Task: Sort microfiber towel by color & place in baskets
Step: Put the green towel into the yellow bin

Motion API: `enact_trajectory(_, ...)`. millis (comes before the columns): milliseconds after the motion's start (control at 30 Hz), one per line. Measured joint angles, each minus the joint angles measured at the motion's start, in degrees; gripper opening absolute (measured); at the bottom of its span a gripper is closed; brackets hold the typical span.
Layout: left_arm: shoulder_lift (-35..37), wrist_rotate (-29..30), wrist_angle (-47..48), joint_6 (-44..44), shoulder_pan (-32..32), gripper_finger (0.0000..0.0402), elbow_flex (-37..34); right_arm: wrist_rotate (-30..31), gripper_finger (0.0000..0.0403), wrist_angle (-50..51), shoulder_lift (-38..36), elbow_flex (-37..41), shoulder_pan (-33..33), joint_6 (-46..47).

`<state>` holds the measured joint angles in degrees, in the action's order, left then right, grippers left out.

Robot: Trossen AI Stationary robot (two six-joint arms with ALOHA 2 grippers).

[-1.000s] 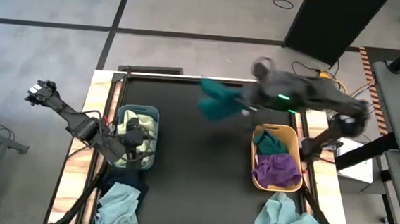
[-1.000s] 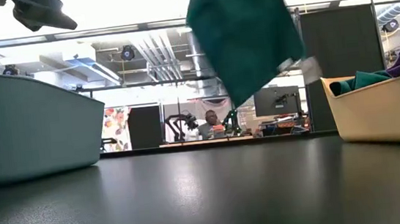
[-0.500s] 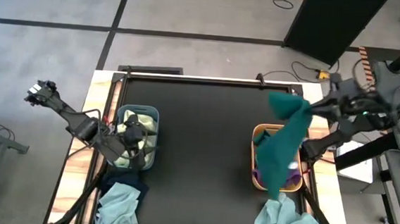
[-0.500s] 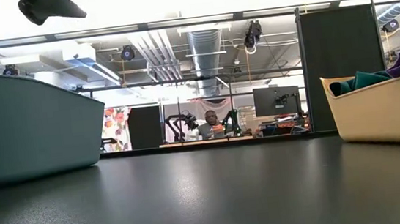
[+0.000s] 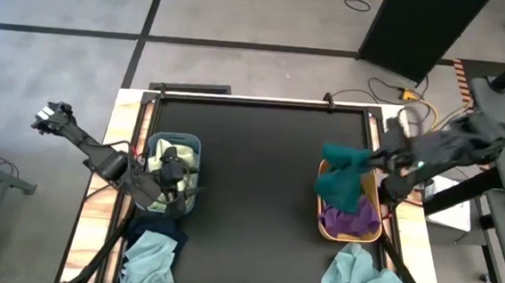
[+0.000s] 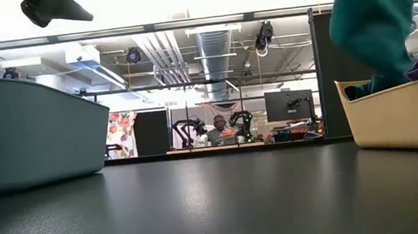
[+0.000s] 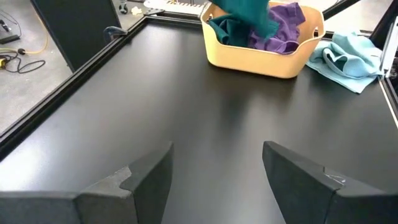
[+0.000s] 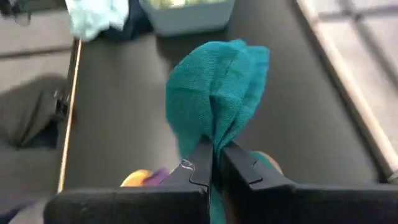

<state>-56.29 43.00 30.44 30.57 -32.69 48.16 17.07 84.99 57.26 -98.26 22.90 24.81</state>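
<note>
**Hanging a teal towel over the orange-tan basket**

Looking straight down first: the right gripper [image 5: 378, 156] sits just past the outer far corner of the orange-tan basket [image 5: 323, 196], fingers pinched on a dark teal towel [image 5: 344, 176] that drapes down over the basket's far half. A purple towel [image 5: 350, 218] fills the near half of that same basket. On the table edge just near of it lies a light blue-grey towel [image 5: 361, 278]. Well across the black table [image 5: 258, 186] from it, the left gripper [image 5: 176, 174] hovers over the grey-blue basket [image 5: 157, 140], which has pale yellow-green cloth inside.

Table-level camera: the teal towel [image 6: 375, 20] hangs from above with its lower end reaching the orange-tan basket [image 6: 401, 118] rim, purple peeking out beside it. The grey-blue basket [image 6: 30, 134] stands on the opposite side.

Left wrist cam: the left gripper's fingers [image 7: 143, 180] are spread wide apart with nothing between them, and the orange-tan basket [image 7: 264, 57] is far off across the table, teal and purple inside.

Right wrist cam: the right fingers [image 8: 202, 163] are closed tight on a bunched fold of the teal towel [image 8: 217, 102].
</note>
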Motion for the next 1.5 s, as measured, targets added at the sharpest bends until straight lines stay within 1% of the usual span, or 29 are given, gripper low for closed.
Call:
enact_trajectory(167, 0.0, 0.0, 0.0, 0.0, 0.0, 0.0231, 0.0, -9.5, 0.0009, 0.3, -1.7, 6.7, 0.0, 8.7)
enact_trajectory(267, 0.0, 0.0, 0.1, 0.0, 0.0, 0.0231, 0.0, -14.5, 0.0009, 3.9, -2.6, 9.3, 0.0, 15.5)
enact_trajectory(333, 0.0, 0.0, 0.1, 0.0, 0.0, 0.0231, 0.0, -15.8, 0.0009, 5.4, -3.0, 10.4, 0.0, 20.0)
enact_trajectory(433, 0.1, -0.1, 0.1, -0.5, 0.0, 0.0231, 0.0, -17.0, 0.0009, 4.1, -4.7, 12.0, 0.0, 22.1)
enact_trajectory(567, 0.1, -0.1, 0.1, -1.5, 0.0, 0.0231, 0.0, -17.0, 0.0009, 4.4, -4.8, 15.9, 0.0, 23.0)
enact_trajectory(733, 0.1, -0.1, 0.0, -1.5, 0.0, 0.0231, 0.0, -16.8, 0.0009, 3.7, -1.8, 24.7, -0.3, 22.8)
enact_trajectory(800, 0.1, -0.1, 0.0, -1.5, 0.0, 0.0231, 0.0, -14.9, 0.0009, 1.6, 0.1, 28.6, -0.6, 22.8)
enact_trajectory(900, 0.1, -0.1, 0.0, -1.5, 0.0, 0.0231, 0.0, -9.8, 0.0009, -3.4, 3.4, 33.7, -1.3, 22.3)
enact_trajectory(967, 0.1, 0.0, 0.0, -1.5, 0.0, 0.0231, 0.0, -7.7, 0.0009, -7.7, 6.0, 36.6, -2.8, 20.8)
enact_trajectory(1033, 0.2, -0.1, -0.4, -1.5, 0.0, 0.0231, 0.0, -6.5, 0.0009, -9.4, 8.3, 38.7, -4.7, 20.2)
enact_trajectory(1167, 0.2, -0.1, -0.7, -1.5, 0.0, 0.0231, 0.0, -6.3, 0.0009, -10.6, 15.1, 42.7, -9.0, 23.5)
enact_trajectory(1267, 0.2, 0.0, -0.7, -2.0, 0.0, 0.0231, 0.0, -3.8, 0.0011, -10.4, 18.7, 44.9, -11.9, 25.7)
enact_trajectory(1333, 0.2, 0.0, -0.7, -2.6, 0.0, 0.0231, 0.0, -2.0, 0.0019, -11.7, 21.4, 46.3, -13.4, 24.9)
enact_trajectory(1400, 0.2, 0.0, -0.7, -2.8, 0.0, 0.0231, 0.0, -1.6, 0.0034, -14.8, 23.5, 47.5, -14.5, 23.4)
enact_trajectory(1500, 0.2, 0.0, -0.7, -2.8, 0.0, 0.0231, 0.0, -1.6, 0.0071, -20.1, 25.4, 49.1, -15.3, 20.6)
